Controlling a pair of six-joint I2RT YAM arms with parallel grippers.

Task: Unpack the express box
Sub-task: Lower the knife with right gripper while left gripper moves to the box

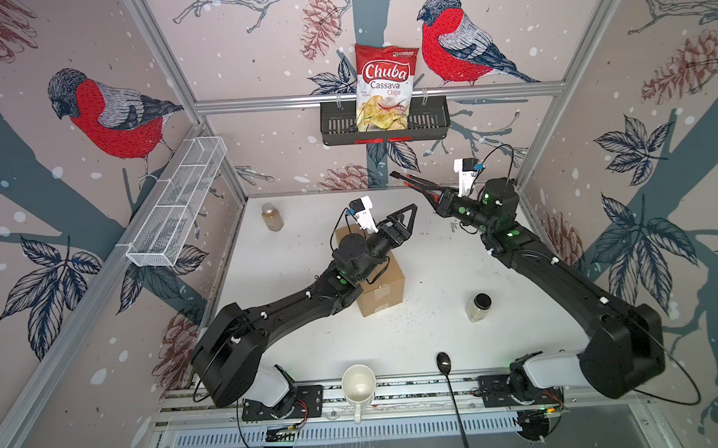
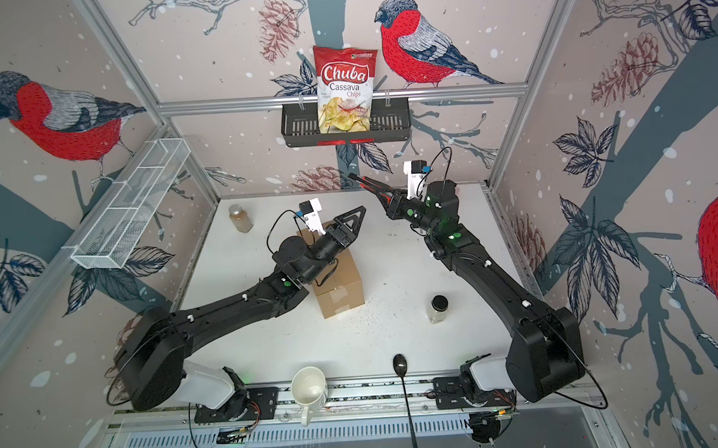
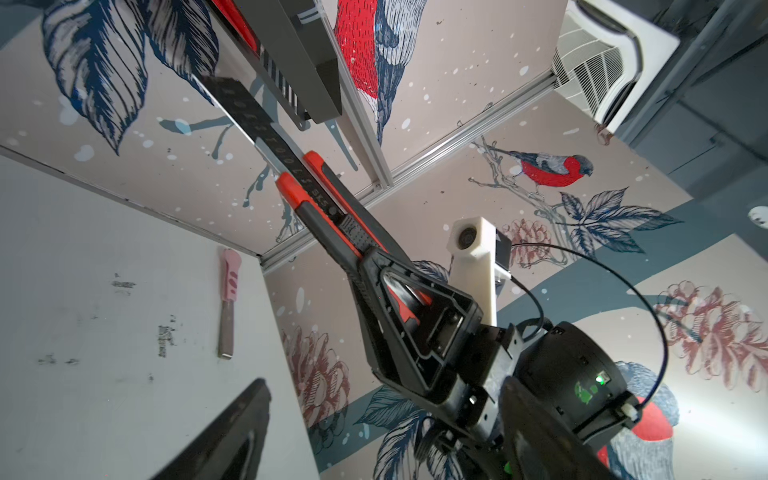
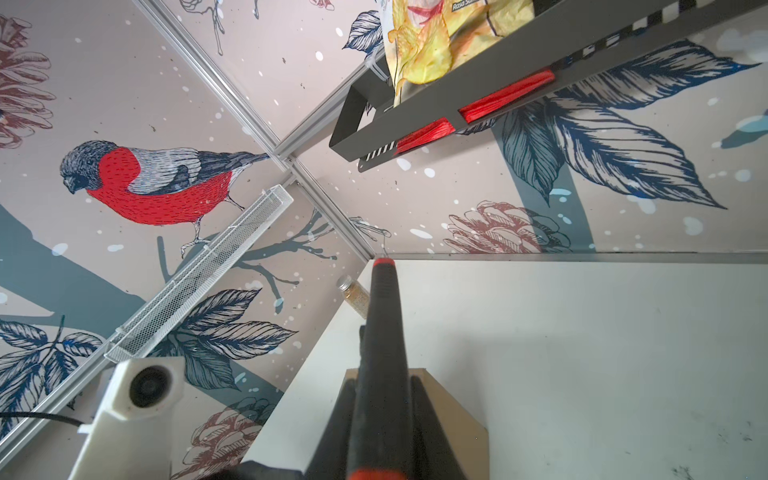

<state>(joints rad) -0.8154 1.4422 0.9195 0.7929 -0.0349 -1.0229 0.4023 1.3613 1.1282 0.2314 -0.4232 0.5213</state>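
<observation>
Box: the express box, a brown cardboard carton, stands on the tabletop. It sits about midway between the front and back edges, a little toward the left edge. Pale tape patches show on its near side, and the left arm hides most of its top.
Left arm: the left pincer hovers over the box's far end, pointing toward the back right corner. In the left wrist view its fingers stand wide apart with nothing between them.
Right arm: the right pincer hangs in the air near the back edge, clamped on the handle of a black-and-red utility knife.
Jars: a jar with brown contents stands near the back left corner. A black-lidded jar stands toward the right edge, well apart from the box.
Front edge: a white mug and a black spoon lie apart from each other.
Walls: a black slotted basket on the back wall holds a Chuba Cassava Chips bag. A white wire basket hangs on the left wall.
</observation>
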